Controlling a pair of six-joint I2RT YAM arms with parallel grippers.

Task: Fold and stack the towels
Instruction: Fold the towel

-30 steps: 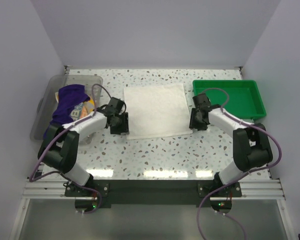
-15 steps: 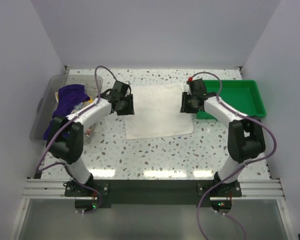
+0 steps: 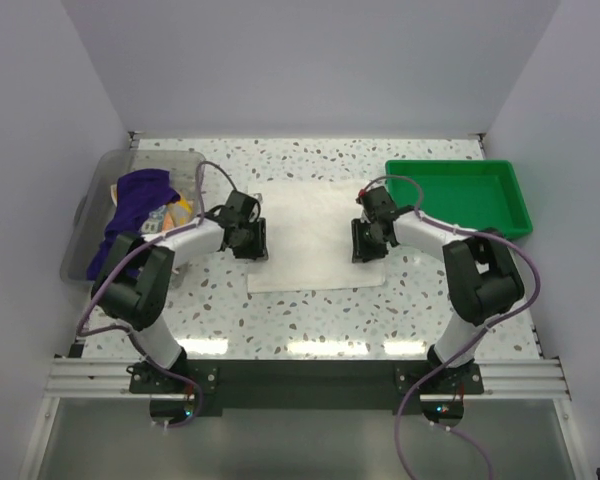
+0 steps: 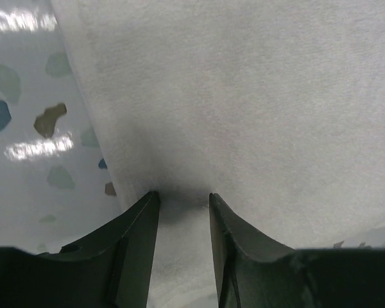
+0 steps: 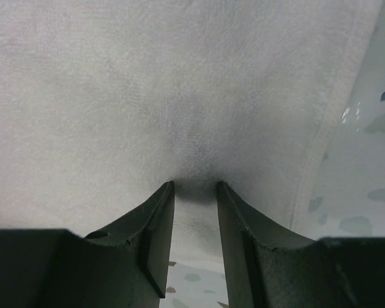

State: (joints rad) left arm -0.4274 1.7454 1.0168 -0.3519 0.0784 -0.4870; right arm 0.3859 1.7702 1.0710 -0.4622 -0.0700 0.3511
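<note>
Now, from above, the white towel (image 3: 310,235) lies flat mid-table on the speckled table (image 3: 310,320), with the left gripper (image 3: 248,240) at its left edge and the right gripper (image 3: 368,240) at its right edge. Only the wrist cameras settle the grip: each claw's fingers (image 4: 138,244) stand apart on the white cloth. Overhead alone shows the purple towel (image 3: 138,198) heaped in the clear bin (image 3: 80,222), a pale printed towel (image 3: 160,224) beside it with lettering too small to read, and the green tray (image 3: 460,195) on the right.

Speckled terrazzo table (image 3: 310,310), plain pale walls (image 3: 310,70), glare strips (image 3: 315,347) perhaps from overhead lights.
</note>
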